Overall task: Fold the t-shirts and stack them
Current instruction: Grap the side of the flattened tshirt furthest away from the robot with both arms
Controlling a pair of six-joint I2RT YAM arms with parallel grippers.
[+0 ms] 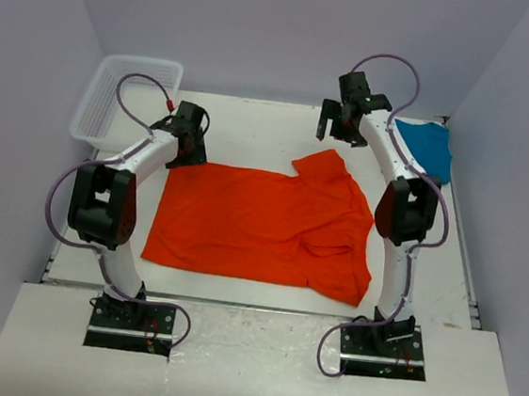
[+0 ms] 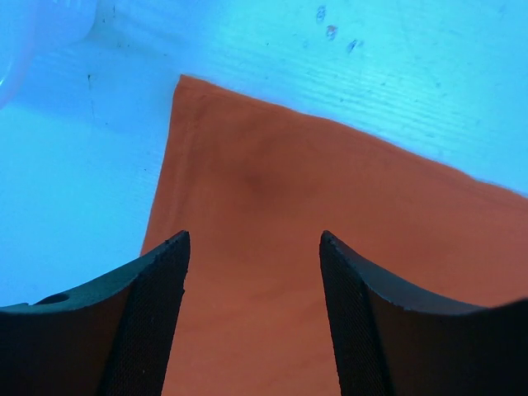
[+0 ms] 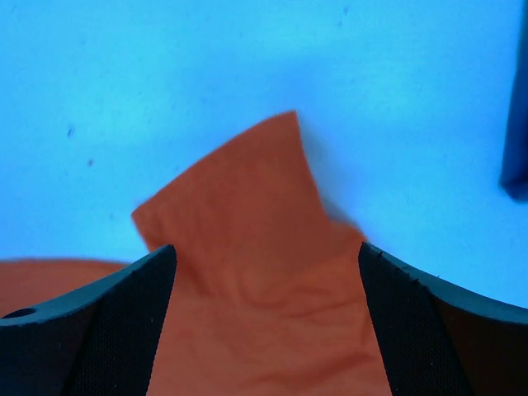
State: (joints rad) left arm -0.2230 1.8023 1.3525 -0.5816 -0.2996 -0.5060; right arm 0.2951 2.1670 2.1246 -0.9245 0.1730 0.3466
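Observation:
The orange-red t-shirt (image 1: 262,221) lies spread flat across the middle of the table, one sleeve (image 1: 323,162) pointing to the far side. My left gripper (image 1: 191,152) hovers open over the shirt's far-left corner (image 2: 247,165), with cloth showing below its fingers (image 2: 157,313) and nothing between them. My right gripper (image 1: 339,132) stands open above the far sleeve (image 3: 239,214), which lies under the gap without being held. The teal-blue t-shirt (image 1: 426,147) lies folded at the back right, and its edge (image 3: 518,124) shows at the right of the right wrist view.
A white mesh basket (image 1: 123,98) stands at the back left corner, just off the table's edge; its rim (image 2: 33,33) shows in the left wrist view. Grey walls close in on three sides. Both arm bases (image 1: 134,317) sit at the near edge.

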